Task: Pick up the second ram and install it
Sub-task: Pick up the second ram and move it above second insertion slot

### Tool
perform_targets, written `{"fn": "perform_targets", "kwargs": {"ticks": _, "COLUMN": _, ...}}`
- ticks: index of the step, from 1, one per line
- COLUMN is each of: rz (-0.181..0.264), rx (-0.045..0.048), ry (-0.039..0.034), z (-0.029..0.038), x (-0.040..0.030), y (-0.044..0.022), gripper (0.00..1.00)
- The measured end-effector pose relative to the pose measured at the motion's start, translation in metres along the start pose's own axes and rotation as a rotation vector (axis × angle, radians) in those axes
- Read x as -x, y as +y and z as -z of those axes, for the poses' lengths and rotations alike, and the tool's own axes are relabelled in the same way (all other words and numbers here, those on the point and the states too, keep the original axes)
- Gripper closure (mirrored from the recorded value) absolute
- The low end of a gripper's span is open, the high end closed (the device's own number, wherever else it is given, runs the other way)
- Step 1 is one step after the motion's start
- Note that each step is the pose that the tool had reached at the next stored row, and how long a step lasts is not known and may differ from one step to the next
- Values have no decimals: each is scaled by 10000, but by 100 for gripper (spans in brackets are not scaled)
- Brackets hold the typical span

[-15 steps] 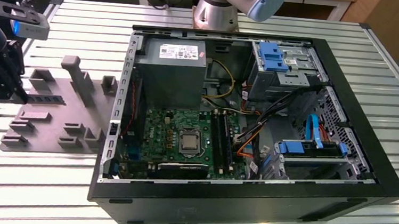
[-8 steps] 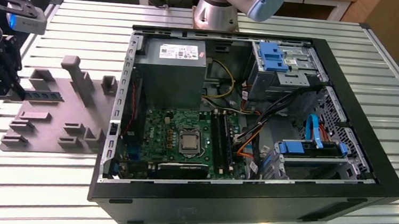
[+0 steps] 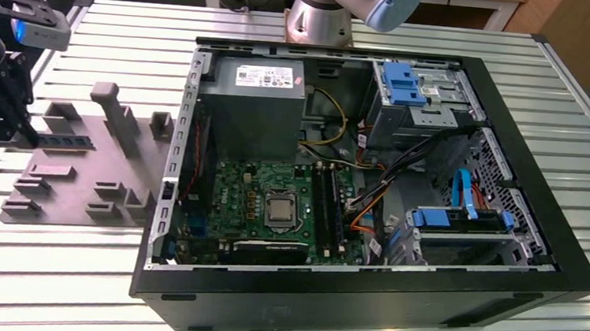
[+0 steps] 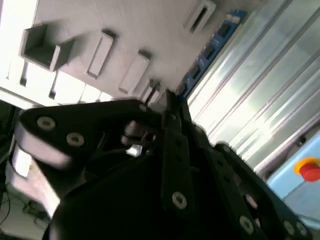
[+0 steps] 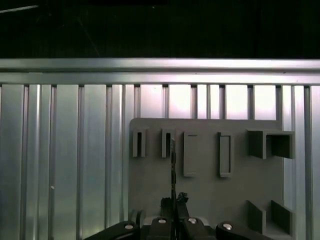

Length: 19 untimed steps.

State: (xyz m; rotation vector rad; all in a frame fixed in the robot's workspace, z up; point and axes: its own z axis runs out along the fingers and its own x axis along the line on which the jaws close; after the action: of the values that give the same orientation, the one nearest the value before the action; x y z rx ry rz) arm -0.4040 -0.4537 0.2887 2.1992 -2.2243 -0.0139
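The second ram is a thin dark strip held on edge in my gripper above the grey fixture tray, at the exterior view's left. My gripper is at the strip's end nearest the table edge. In the first wrist view the ram appears edge-on as a thin line running out from between the fingertips, and my gripper is closed tight against it. In the second wrist view the ram shows blue, stretching away from my gripper along the tray's side.
The open computer case lies on the slatted metal table to the exterior view's right of the tray. Inside it is the green motherboard with long black slots. The tray carries raised grey blocks. A red button sits beyond the table.
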Motion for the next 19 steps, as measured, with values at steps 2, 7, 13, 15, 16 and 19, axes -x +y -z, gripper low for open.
{"fn": "perform_targets", "kwargs": {"ticks": 2, "rz": -1, "rx": -1, "ry": -1, "z": -1, "x": 0, "y": -2, "gripper": 86}}
{"fn": "perform_targets", "kwargs": {"ticks": 7, "rz": 0, "rx": -1, "ry": -1, "z": -1, "x": 0, "y": -4, "gripper": 86}}
{"fn": "perform_targets", "kwargs": {"ticks": 13, "rz": 0, "rx": 1, "ry": 0, "z": 15, "x": 0, "y": -4, "gripper": 86}}
{"fn": "perform_targets", "kwargs": {"ticks": 15, "rz": 0, "rx": -1, "ry": -1, "z": 49, "x": 0, "y": -4, "gripper": 86}}
{"fn": "perform_targets", "kwargs": {"ticks": 16, "rz": 1, "rx": -1, "ry": -1, "z": 73, "x": 0, "y": -3, "gripper": 86}}
{"fn": "perform_targets", "kwargs": {"ticks": 19, "rz": 1, "rx": -1, "ry": -1, "z": 150, "x": 1, "y": -2, "gripper": 86}}
